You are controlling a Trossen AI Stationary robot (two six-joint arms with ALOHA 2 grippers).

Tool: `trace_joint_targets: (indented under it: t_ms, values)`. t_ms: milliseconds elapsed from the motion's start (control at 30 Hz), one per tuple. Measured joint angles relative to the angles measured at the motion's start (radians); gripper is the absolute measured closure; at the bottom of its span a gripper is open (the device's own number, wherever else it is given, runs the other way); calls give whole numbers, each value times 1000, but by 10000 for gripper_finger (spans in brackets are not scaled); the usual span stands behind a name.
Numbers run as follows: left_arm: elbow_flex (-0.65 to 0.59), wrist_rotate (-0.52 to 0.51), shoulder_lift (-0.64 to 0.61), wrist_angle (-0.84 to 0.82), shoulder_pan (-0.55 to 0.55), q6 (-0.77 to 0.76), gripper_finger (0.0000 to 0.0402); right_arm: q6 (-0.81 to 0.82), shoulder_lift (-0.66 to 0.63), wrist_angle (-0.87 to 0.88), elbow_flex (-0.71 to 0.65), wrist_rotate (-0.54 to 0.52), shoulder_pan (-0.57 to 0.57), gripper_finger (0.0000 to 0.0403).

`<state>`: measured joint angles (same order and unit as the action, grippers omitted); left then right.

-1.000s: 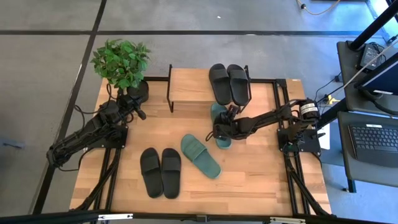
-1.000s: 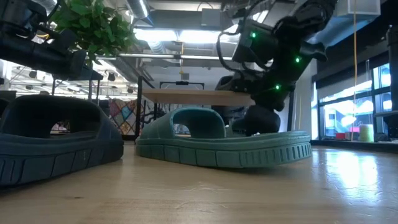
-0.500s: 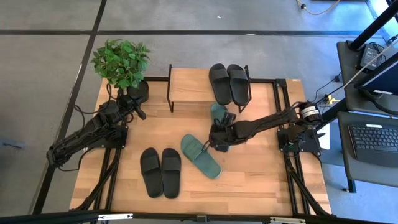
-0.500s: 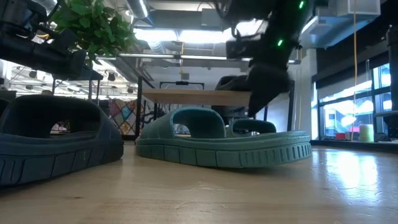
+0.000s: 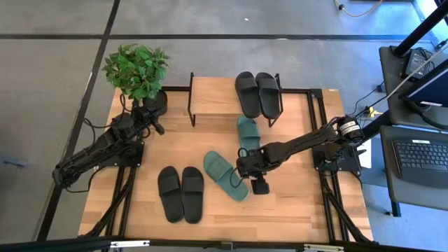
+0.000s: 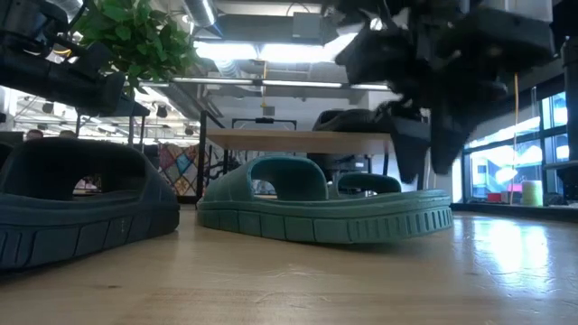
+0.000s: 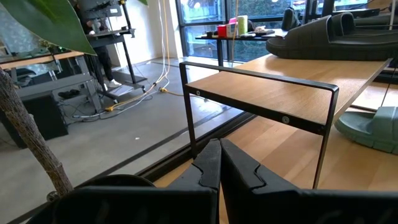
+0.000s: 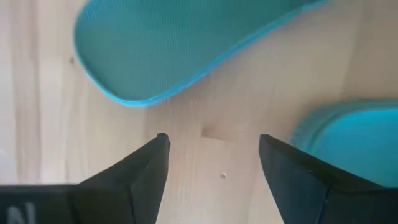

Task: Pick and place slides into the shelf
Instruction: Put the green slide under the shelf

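Note:
Two green slides lie sole-down on the table: one point(image 5: 248, 133) in front of the shelf point(image 5: 213, 98), the other point(image 5: 225, 175) nearer the near edge, large in the low view point(image 6: 325, 203). A black pair point(image 5: 257, 93) sits on the shelf's top board; another black pair point(image 5: 180, 194) lies on the table. My right gripper point(image 5: 245, 168) hangs open, pointing down at bare table between the green slides' ends point(image 8: 186, 43) point(image 8: 354, 143), touching nothing; its own view point(image 8: 213, 140) shows the gap. My left gripper point(image 7: 219, 146) waits shut by the plant pot.
A potted plant point(image 5: 136, 70) stands at the table's far left corner beside the left arm. The shelf's black frame point(image 7: 261, 78) rises just ahead of the left gripper. Bare wood shows along the table's right side and near edge point(image 5: 301, 203).
My right gripper has moved away from the green slide in front of the shelf, toward the table's near edge. It now stands over bare wood between the two green slides. That slide, partly covered by the arm before, now shows all but its near end.

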<state>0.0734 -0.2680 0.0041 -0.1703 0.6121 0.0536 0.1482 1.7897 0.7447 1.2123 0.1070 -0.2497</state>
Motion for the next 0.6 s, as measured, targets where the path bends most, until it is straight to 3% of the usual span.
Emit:
trace_joint_targets:
  t_ms: [300, 600]
  values:
    - [0, 0, 0, 0, 0, 0, 401, 7, 0, -132, -105, 9, 5, 156]
    - [0, 0, 0, 0, 0, 0, 401, -51, 0, -149, -109, -113, 66, 156]
